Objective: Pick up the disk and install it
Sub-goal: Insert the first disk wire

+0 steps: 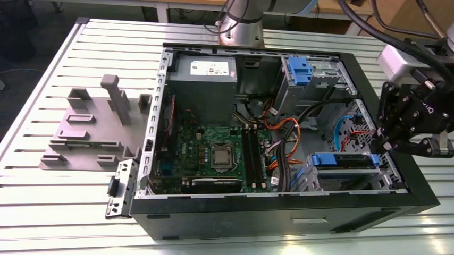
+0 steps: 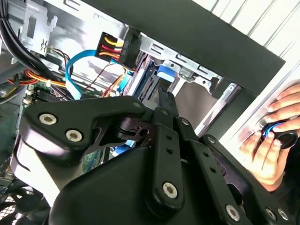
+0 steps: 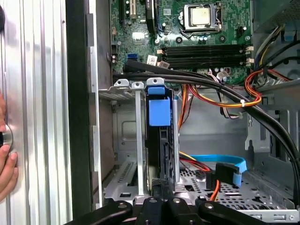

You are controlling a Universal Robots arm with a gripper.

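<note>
Deep in the computer case (image 1: pixel 284 215), within its drive bay (image 3: pixel 123 136), the disk (image 3: pixel 159 115) stands edge-on, its blue carrier fitting between the metal rails (image 3: pixel 139 140). The gripper (image 3: pixel 162 193) has its fingers drawn narrow, tips at the disk's near edge, seemingly to press rather than clamp.

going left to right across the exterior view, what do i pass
grey plastic holder → motherboard → disk in the case's drive bay → hand
</note>
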